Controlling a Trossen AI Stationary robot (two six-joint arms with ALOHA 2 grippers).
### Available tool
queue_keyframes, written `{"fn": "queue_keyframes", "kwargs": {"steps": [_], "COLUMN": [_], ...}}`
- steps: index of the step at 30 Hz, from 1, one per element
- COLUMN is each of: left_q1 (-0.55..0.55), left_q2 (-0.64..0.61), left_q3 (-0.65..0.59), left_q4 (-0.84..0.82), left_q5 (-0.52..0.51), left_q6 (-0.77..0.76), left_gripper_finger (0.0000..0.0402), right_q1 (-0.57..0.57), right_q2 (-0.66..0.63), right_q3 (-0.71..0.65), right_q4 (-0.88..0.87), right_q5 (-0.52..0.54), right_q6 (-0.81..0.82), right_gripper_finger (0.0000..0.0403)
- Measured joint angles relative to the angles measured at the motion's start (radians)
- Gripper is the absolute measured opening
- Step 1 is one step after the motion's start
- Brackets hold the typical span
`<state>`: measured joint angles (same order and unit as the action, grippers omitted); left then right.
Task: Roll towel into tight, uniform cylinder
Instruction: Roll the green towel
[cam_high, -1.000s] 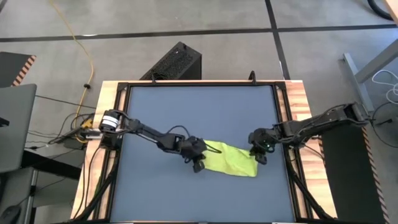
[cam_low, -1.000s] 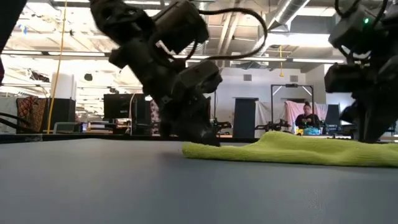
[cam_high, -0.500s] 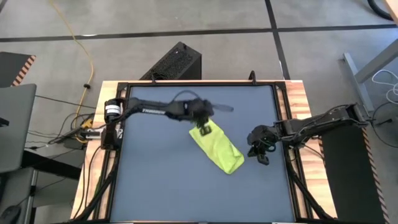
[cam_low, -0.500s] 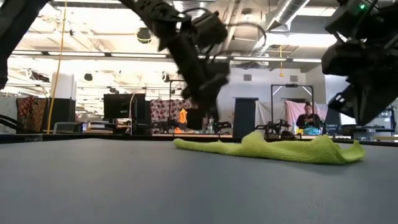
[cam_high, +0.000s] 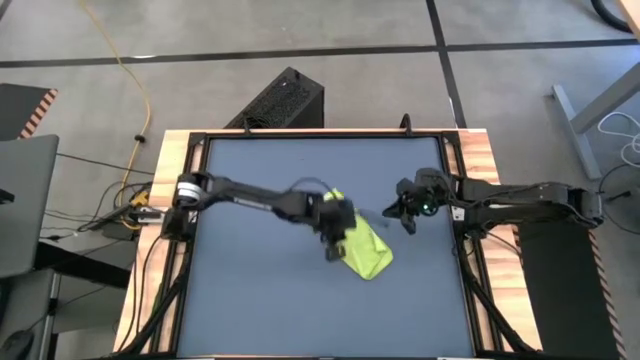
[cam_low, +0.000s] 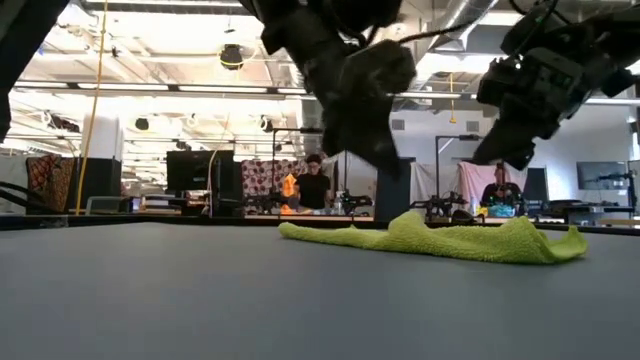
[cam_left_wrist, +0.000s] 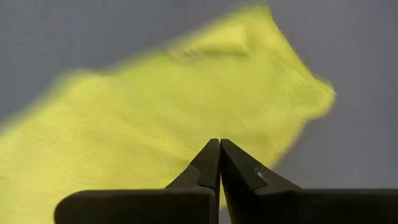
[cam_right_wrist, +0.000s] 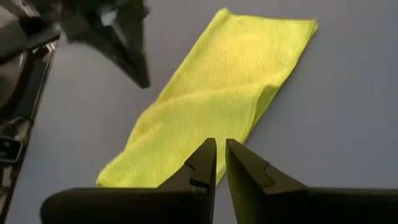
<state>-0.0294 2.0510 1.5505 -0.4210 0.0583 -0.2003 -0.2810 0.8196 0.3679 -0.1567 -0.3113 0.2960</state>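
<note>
We see the towel (cam_high: 362, 248) lying a little right of centre and below the middle of the high view, a folded strip running diagonally on the dark blue-grey mat (cam_high: 260, 300) that covers the tabletop (cam_high: 480, 165). In the low view the towel (cam_low: 450, 240) rests flat, with a soft hump near its middle and its ends trailing out on the mat.

The left pincer (cam_high: 335, 240) sits at the towel's upper-left end in the high view. From its wrist camera we find its tips (cam_left_wrist: 219, 155) pressed together with nothing between them, the towel (cam_left_wrist: 155, 118) spread beneath and beyond. In the low view it hangs above the cloth, clear of it.

The right pincer (cam_high: 402, 214) is at the right of the mat, near the towel but apart from it. Its wrist camera shows a narrow gap between the fingers (cam_right_wrist: 202, 163), which grip nothing, with the towel (cam_right_wrist: 217, 99) stretching diagonally ahead.
</note>
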Motion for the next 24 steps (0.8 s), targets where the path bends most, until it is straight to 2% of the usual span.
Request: {"fn": "queue_keyframes", "kwargs": {"steps": [4,10,14,18,21,24], "left_q1": [-0.073,-0.118,-0.137,-0.156,-0.157,-0.132], "left_q2": [0.071,0.097,0.066,0.001,-0.072,-0.163], "left_q3": [0.0,0.001,0.0,-0.001,-0.023,-0.15], "left_q4": [-0.013,-0.058,-0.253,-0.427,-0.391,-0.236], "left_q5": [-0.052,-0.18,-0.182,-0.272,-0.354,-0.428], "left_q6": [-0.119,-0.241,-0.26,-0.234,-0.204,-0.242], "left_gripper_finger": [0.0,0.0,0.0,0.0,0.0,0.0], "right_q1": [0.006,0.104,0.148,0.168,0.139,0.076], "right_q2": [0.034,0.133,0.192,0.231,0.247,0.29], "right_q3": [0.0,-0.001,-0.001,-0.001,0.006,0.059], "right_q4": [-0.011,0.049,0.108,0.186,0.274,0.3], "right_q5": [-0.034,-0.034,-0.011,-0.005,-0.003,0.008], "right_q6": [-0.041,-0.068,-0.04,-0.017,-0.017,-0.061], "right_gripper_finger": [0.0062,0.0061,0.0061,0.0061,0.0058,0.0051]}}
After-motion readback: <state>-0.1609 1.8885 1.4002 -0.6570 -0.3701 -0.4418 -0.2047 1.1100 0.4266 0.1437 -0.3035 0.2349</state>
